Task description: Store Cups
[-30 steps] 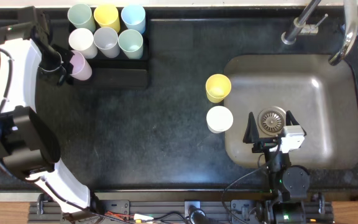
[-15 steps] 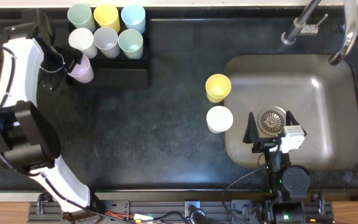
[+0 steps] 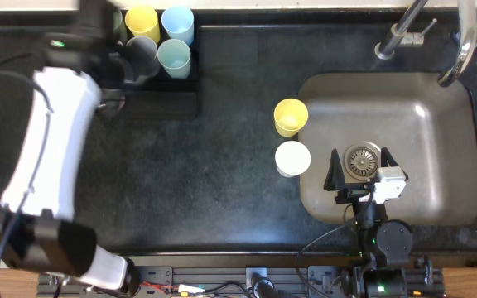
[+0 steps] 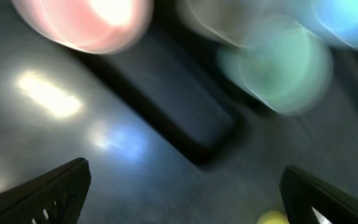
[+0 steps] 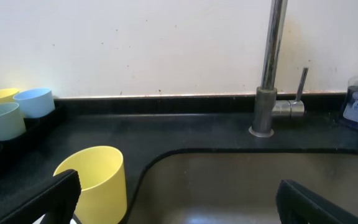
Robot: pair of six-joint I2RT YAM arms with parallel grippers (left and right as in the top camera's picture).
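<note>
Dark counter: wide bare stretch between rack at back-left and sink at right. Yellow cup and white cup upright on counter, close together, just beside sink's left rim. Left gripper above rack, fingers wide apart, holding nothing. Its wrist view is blurred: pink cup seemingly at rack's end, teal cup near. From above, left arm covers pink cup. Right gripper over sink, spread wide, empty.

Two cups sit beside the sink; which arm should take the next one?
Right. The right claw is open over the sink, close beside the yellow cup and white cup; the left claw is across the counter at the rack.
</note>
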